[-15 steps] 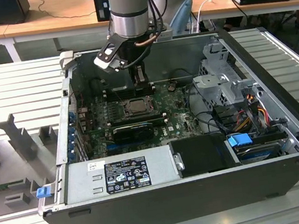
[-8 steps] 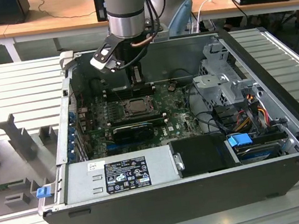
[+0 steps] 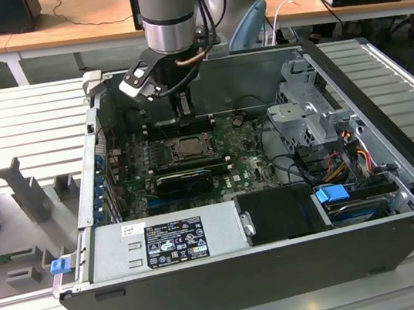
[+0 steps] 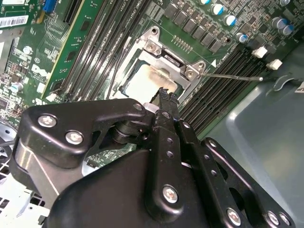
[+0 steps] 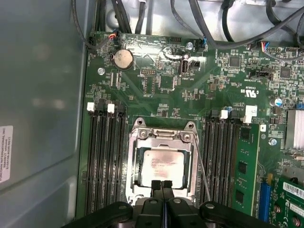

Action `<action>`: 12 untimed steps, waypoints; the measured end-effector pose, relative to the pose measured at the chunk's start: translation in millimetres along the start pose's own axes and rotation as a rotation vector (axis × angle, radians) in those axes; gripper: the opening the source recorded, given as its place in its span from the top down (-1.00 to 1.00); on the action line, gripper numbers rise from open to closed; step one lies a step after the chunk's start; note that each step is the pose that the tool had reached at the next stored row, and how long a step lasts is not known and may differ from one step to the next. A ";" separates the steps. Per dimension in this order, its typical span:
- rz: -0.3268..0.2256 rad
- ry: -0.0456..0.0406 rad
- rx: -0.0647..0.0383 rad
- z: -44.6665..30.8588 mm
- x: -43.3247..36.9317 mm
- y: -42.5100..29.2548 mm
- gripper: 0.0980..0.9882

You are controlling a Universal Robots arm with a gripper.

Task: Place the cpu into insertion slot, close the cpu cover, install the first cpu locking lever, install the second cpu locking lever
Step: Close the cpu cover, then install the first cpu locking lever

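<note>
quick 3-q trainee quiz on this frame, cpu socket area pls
1. True or false: the cpu shows through the cut-out of the cover.
2. Pick one. The claw is: A) wide open; B) shut; C) holding a memory stick.
3. Short answer: which part are the claw's tips nearest?

Key: 1 true. 2 B. 3 the cover's edge.
</note>
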State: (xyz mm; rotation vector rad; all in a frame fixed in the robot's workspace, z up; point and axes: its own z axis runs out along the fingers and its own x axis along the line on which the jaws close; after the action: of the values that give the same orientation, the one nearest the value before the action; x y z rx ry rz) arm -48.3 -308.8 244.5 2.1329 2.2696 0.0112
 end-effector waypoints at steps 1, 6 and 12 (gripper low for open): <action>0.000 0.0000 0.000 0.0 0.0 -0.1 0.98; 0.000 0.0000 0.000 -3.0 -0.1 -0.1 0.98; 0.000 0.0001 0.000 -8.8 -0.1 0.0 0.98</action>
State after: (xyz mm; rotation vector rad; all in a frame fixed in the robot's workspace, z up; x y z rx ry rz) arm -48.5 -308.8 253.3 2.1329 2.2697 0.0112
